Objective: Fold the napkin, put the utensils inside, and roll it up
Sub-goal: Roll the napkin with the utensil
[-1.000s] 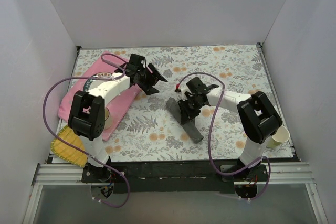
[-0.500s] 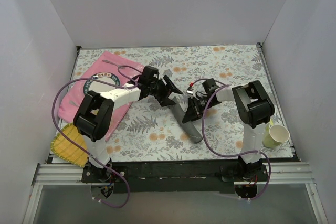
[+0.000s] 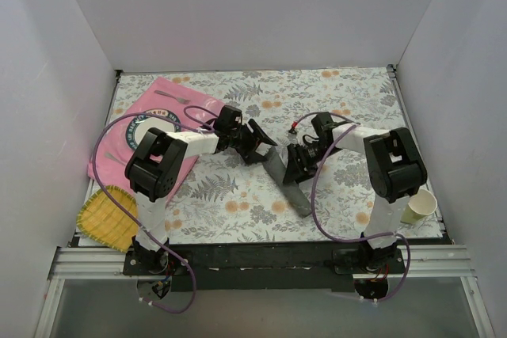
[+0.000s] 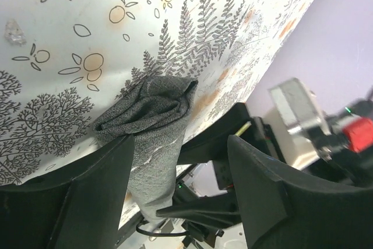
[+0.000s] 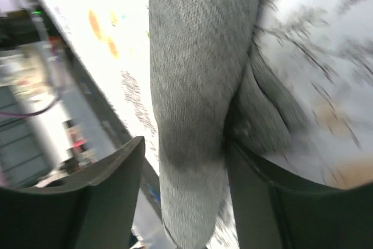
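Rolled napkin (image 3: 287, 183) lies between pink placemat (image 3: 150, 120) and paper cup (image 3: 421, 205).

The top external camera looks down from above and behind the 2 arm bases, taking in the whole table (image 3: 238, 195). Both wrist cameras sit close and low over it. All 3 views share the rolled napkin (image 3: 287, 182) (image 4: 154, 126) (image 5: 198, 86).

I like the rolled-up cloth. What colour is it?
The napkin is dark charcoal grey. The left wrist view shows it best.
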{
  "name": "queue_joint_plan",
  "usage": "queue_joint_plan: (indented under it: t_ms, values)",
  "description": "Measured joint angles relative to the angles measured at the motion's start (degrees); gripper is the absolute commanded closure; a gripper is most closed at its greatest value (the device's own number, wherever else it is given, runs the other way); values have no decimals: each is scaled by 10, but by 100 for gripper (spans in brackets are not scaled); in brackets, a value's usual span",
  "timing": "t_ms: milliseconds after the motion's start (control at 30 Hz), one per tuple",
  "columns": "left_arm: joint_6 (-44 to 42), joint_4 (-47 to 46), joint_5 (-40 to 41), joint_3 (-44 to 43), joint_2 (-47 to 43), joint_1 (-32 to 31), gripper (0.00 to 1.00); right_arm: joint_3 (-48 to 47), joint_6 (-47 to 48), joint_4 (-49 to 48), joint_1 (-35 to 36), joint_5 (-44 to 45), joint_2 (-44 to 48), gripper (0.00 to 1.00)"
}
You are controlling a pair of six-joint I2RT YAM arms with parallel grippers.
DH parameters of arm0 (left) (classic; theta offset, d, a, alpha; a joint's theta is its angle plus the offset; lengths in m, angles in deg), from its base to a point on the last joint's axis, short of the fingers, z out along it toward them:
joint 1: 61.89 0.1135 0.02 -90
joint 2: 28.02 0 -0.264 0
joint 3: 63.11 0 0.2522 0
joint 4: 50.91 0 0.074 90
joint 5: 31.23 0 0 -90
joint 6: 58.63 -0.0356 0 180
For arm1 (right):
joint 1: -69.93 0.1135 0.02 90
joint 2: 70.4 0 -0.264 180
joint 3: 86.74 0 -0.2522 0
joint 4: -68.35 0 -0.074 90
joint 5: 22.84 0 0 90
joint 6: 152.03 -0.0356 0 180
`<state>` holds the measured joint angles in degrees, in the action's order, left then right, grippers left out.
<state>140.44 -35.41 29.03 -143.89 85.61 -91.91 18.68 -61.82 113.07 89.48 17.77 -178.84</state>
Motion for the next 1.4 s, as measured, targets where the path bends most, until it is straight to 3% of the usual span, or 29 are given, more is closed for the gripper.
queue_joint_plan:
  t_ms: [200, 333, 467, 767, 1000, 1233, 1400]
  values:
    - [0, 4, 1, -4, 0, 0, 36, -17, 10, 67, 23, 179, 95, 21]
    - [0, 16, 2, -10, 0, 0, 36, -6, -3, 81, 80, 293, 171, 21]
    - [-2, 30, 3, -25, 0, 0, 36, 43, -33, 77, 122, 350, 219, 24]
    - [-17, 66, 11, -55, 0, 0, 36, 88, -87, 86, 132, 438, 198, 36]
    - [-29, 115, 35, -70, -12, 3, 35, 27, -74, 115, 177, 501, 196, 23]
    - [-28, 152, 55, -67, -64, 25, 35, -16, -44, 88, 245, 531, 183, 22]
    - [-27, 158, 64, -65, -96, 40, 35, -28, -23, 60, 253, 558, 125, 30]
